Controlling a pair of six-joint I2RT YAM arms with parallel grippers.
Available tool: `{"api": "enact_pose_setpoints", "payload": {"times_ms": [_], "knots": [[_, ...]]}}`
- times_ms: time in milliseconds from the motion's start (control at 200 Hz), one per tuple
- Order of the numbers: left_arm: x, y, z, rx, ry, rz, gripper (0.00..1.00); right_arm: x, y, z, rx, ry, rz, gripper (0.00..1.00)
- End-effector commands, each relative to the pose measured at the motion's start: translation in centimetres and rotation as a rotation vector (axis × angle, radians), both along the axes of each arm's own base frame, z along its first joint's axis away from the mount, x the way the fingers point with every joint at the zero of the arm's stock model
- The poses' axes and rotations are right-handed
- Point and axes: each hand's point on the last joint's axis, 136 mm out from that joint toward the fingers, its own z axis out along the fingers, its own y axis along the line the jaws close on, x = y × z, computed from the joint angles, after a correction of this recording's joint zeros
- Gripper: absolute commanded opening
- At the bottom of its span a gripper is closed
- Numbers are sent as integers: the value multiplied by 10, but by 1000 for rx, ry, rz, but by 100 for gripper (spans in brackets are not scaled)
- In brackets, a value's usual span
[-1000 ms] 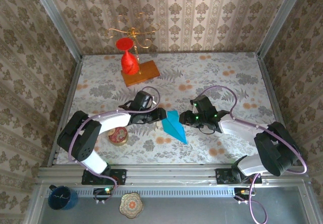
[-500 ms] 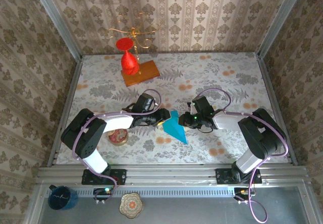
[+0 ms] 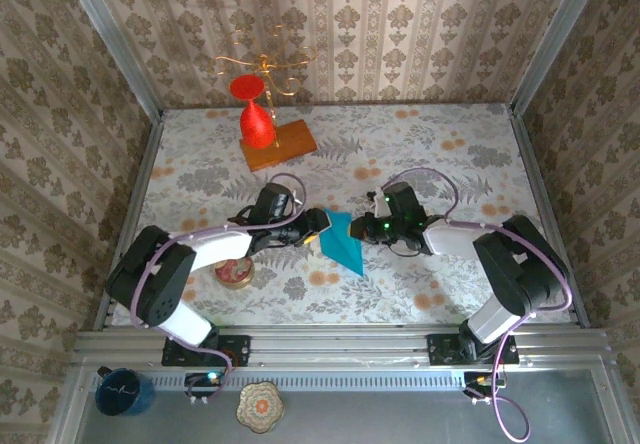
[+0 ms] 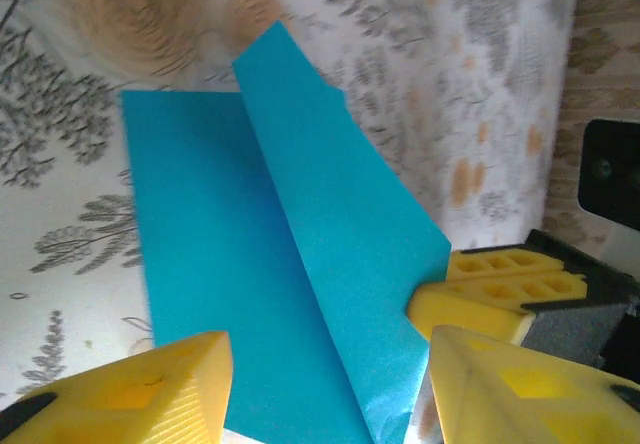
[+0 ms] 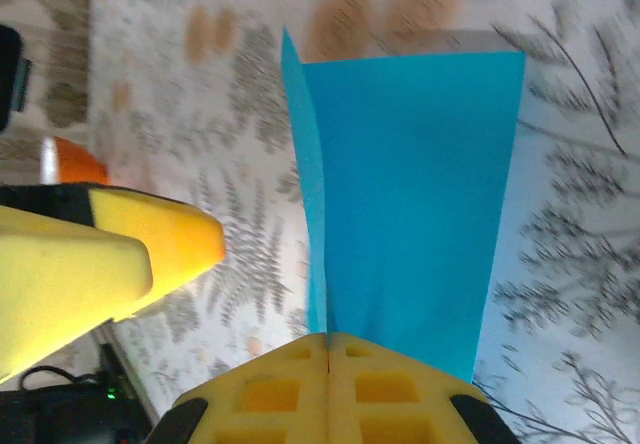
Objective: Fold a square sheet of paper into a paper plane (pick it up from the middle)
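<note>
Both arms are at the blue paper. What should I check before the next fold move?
1. Right gripper shut on paper: ok.
2. Left gripper open, fingers either side of paper: ok.
3. Centre crease formed, one flap raised: ok.
4. Paper lifted off table: cannot tell.
5. Red glass and wooden block far from the paper: ok.
6. Round tin clear of left arm: cannot tell.

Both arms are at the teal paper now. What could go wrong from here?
1. The right pincer is shut on just the edge of the teal paper; a pull could tear it or slip off.
2. The left pincer stands open astride the raised flap; closing off the crease may crumple it.
3. The two pincers sit very close and could collide.
</note>
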Motion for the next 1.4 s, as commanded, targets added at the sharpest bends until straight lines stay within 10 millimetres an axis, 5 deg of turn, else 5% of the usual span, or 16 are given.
{"api": "enact_pose_setpoints", "payload": {"times_ms": [0,240,455,625,905,1295,1395], "knots": [[3,-7,42,-114,-107,-27,59,14,10,54,160,-106,-5,6],[0,-25,95,-303,-231,-103,65,26,16,108,386,-142,-34,6],[0,-34,106,-350,-263,-133,65,32,12,136,519,-156,-57,6],[-2,-36,114,-357,-296,-147,61,34,12,141,572,-139,-58,6],[-9,-44,137,-419,-370,-207,39,37,9,144,625,-126,-69,7],[-6,-42,135,-408,-367,-196,22,37,3,145,634,-123,-83,10],[-5,-41,132,-391,-358,-190,16,37,0,143,629,-121,-87,19]]}}
